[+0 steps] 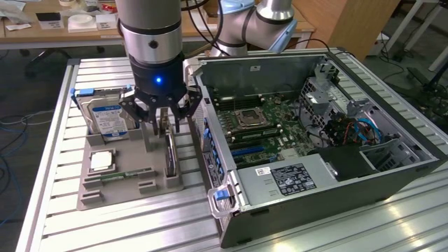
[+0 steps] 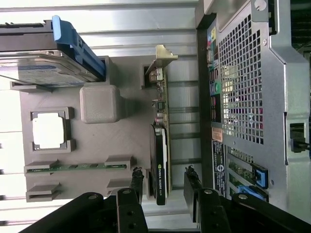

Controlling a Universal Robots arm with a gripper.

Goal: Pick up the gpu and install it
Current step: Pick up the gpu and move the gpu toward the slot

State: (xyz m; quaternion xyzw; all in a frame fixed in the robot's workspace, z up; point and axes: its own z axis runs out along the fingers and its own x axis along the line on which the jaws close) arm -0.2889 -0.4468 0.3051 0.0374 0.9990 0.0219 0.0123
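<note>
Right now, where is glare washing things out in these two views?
Exterior view: light streaks bright across the metal table near the computer case. Wrist view: the table edge blows out white, the processor in the grey tray looks bleached, and the gpu is dark, free of glare.

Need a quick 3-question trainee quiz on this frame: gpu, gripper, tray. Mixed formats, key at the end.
1. True or false: the gpu is already seated in the computer case.
2. The gripper is: A) inside the case B) astride the gpu C) behind the case
3. One word: are the jaws open or shut?
Key: 1 false, it stands on edge in the gray tray; 2 B; 3 open.
</note>
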